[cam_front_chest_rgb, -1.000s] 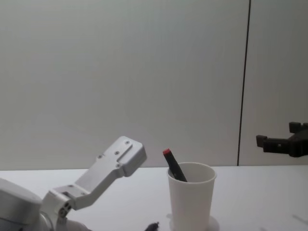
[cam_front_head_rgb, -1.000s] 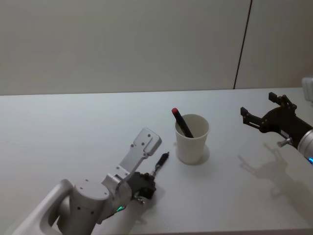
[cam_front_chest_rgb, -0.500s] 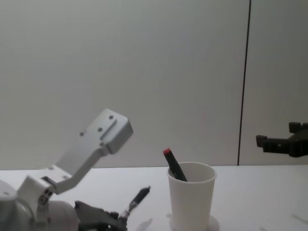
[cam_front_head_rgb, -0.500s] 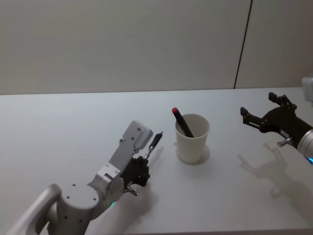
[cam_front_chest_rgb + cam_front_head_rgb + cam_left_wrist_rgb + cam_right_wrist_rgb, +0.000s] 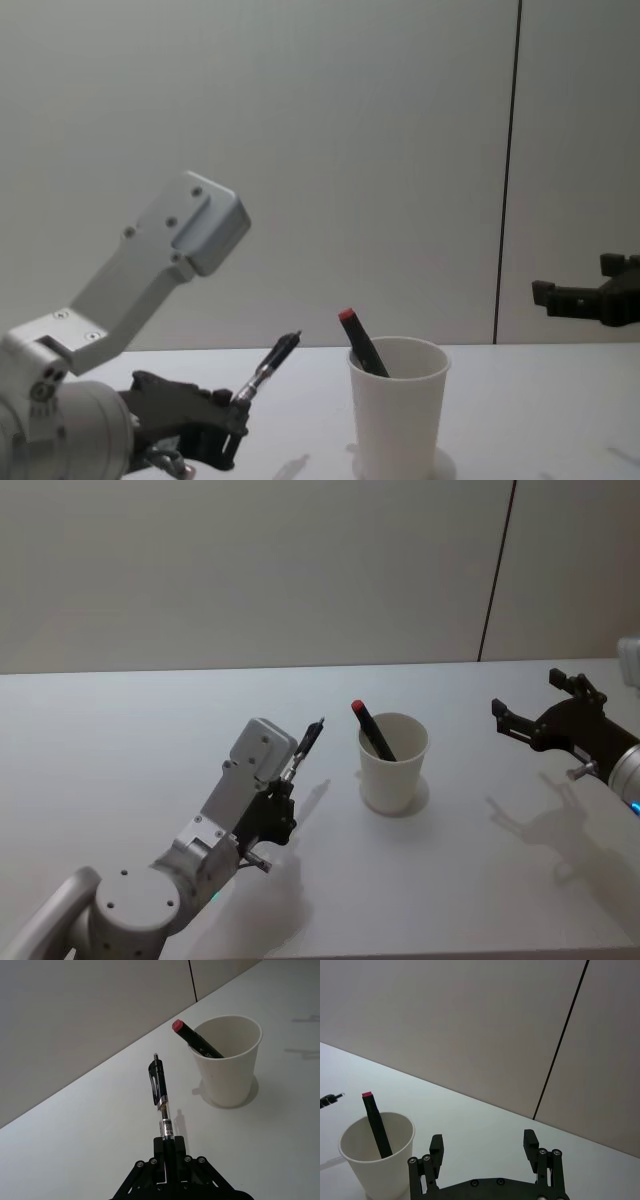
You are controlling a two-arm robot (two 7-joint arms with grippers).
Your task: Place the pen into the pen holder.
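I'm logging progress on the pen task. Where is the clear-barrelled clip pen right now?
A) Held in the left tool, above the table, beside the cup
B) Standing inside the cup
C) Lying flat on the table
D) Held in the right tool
A: the left tool is shut on the pen, which points up off the table short of the pen holder; the one inside the cup is the red-capped marker.

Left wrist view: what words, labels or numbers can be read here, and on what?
On the pen, shut in the left gripper: a small white label on the barrel, print too small to read.
On the red-capped marker in the pen holder: white lettering, too blurred to read.
No other text.
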